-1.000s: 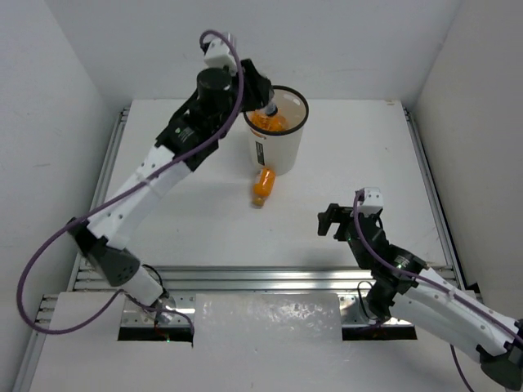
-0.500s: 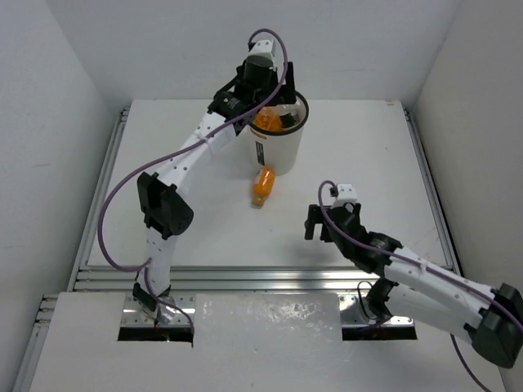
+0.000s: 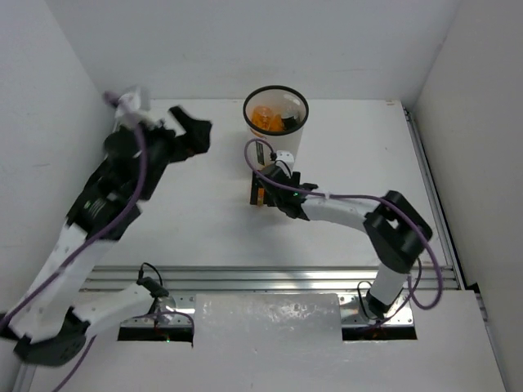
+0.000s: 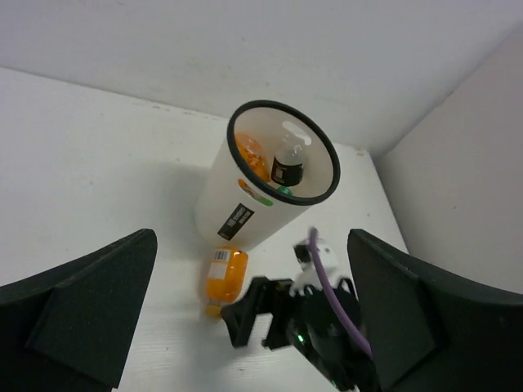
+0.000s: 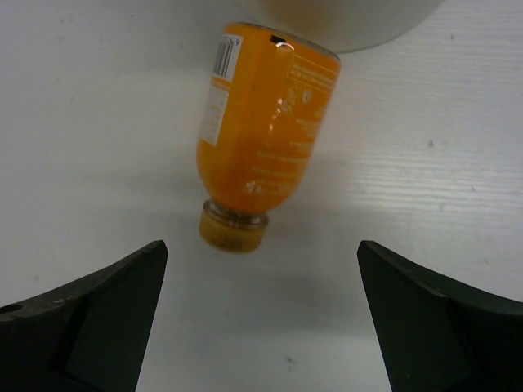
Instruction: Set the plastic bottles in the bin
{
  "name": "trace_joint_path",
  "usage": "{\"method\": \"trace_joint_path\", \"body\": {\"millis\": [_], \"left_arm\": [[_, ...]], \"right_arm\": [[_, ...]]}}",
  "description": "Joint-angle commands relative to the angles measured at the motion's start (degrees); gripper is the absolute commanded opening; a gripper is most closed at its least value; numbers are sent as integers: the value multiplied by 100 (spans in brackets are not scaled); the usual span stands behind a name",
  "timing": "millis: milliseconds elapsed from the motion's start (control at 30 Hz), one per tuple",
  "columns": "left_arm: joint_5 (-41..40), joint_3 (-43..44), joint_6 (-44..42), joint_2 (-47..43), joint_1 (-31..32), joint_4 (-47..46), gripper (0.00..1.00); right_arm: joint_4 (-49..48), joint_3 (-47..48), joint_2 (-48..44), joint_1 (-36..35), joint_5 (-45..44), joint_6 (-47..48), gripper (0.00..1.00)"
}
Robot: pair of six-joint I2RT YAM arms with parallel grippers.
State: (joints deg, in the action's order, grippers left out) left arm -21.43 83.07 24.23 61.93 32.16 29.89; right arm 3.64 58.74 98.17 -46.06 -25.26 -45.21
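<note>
Your right gripper [image 5: 261,273] is spread wide and empty, orange bottle [image 5: 263,122] lying just ahead, top-centre of its view, right by the bin [image 4: 222,188]. Your left gripper [image 4: 252,245] is wide open too, holding nothing.

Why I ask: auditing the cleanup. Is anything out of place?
One orange-filled plastic bottle lies on its side beside the white round bin, not inside; the open right pincer hovers over it.

From my remote station I see a glossy orange plastic bottle [image 5: 265,131] on the matt white table [image 5: 82,122] beside the smooth white plastic bin [image 4: 227,181].
</note>
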Motion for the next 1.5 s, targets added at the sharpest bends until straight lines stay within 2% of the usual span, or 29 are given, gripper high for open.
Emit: {"method": "trace_joint_path", "body": {"millis": [0, 100, 167, 267, 300, 333, 400, 467, 500, 567, 600, 633, 733, 800, 933, 1033, 1100, 1133, 1167, 1233, 1267, 1300, 1333, 1367, 1467], "left_arm": [[-142, -1071, 284, -865, -43, -80, 100], [-63, -1679, 223, -1490, -43, 130, 100], [-46, -2039, 153, -1833, -43, 175, 100], [68, -2346, 47, -2105, -43, 272, 100], [121, -2426, 38, -2158, -43, 281, 100], [235, -2505, 64, -2211, -43, 254, 100], [611, -2769, 152, -2326, -43, 106, 100], [1042, -3050, 205, -2326, -43, -96, 100], [1784, -3147, 222, -2300, -43, -463, 100], [2666, -3410, 257, -2081, -43, -921, 100], [3436, -3481, 388, -1984, -43, -1385, 100], [3757, -3603, 459, -1774, -43, -1624, 100], [4366, -3754, 688, -1343, -17, -2241, 100], [4463, -3771, 767, -1175, 53, -2470, 100], [4815, -3842, 908, -727, 378, -3145, 100], [4666, -3615, 882, -280, 852, -3305, 100], [4674, -3439, 873, 10, 1081, -3332, 83], [4718, -3403, 899, 55, 1108, -3375, 62], [4736, -3359, 908, 82, 1108, -3367, 9], [4429, -3201, 917, 47, 1117, -3288, 0], [4298, -3105, 865, 30, 1108, -3088, 0], [3766, -2790, 812, 47, 1108, -2938, 0], [3343, -2561, 759, 73, 1108, -2606, 0], [2312, -1993, 663, 143, 1108, -2106, 0], [1100, -1094, 348, 678, 995, -1567, 0]], "right_arm": [[22, 716, 640, 80, -374, -330, 99], [128, 1297, 1414, 212, -260, -444, 98], [76, 1578, 1862, 247, -357, -279, 89], [-441, 1282, 1812, 203, -401, 56, 53], [-852, 1028, 1663, 160, -184, 422, 32], [-1509, 460, 1479, 98, -42, 643, 23], [-1987, -114, 768, -156, 90, 1099, 13], [-2875, -1116, -186, -420, 475, 1687, 13], [-3182, -1441, -524, -473, 1200, 1865, 13], [-4122, -2469, -1496, -509, 2152, 2112, 13], [-4413, -2742, -1790, -500, 2809, 2174, 13], [-4668, -3163, -2080, -509, 3068, 2270, 13], [-4671, -3632, -3091, -518, 3554, 2403, 12], [-4522, -3738, -3705, -518, 3650, 2447, 12], [-3915, -3572, -4314, -526, 4045, 2596, 12], [-3792, -3475, -4674, -544, 4256, 2631, 13], [-3722, -3483, -4929, -553, 4249, 2631, 15], [-3652, -3475, -5000, -553, 4153, 2649, 18], [-3590, -3475, -5053, -553, 3908, 2684, 33], [-3476, -3536, -5167, -544, 3626, 2684, 59], [-3380, -3536, -5263, -553, 3433, 2623, 84], [-2987, -3458, -5299, -553, 2770, 2588, 99], [-2592, -3353, -5317, -544, 2223, 2457, 99], [-1509, -3030, -5274, -544, 835, 2299, 99], [342, -2571, -5116, -535, -731, 1193, 99]]}}
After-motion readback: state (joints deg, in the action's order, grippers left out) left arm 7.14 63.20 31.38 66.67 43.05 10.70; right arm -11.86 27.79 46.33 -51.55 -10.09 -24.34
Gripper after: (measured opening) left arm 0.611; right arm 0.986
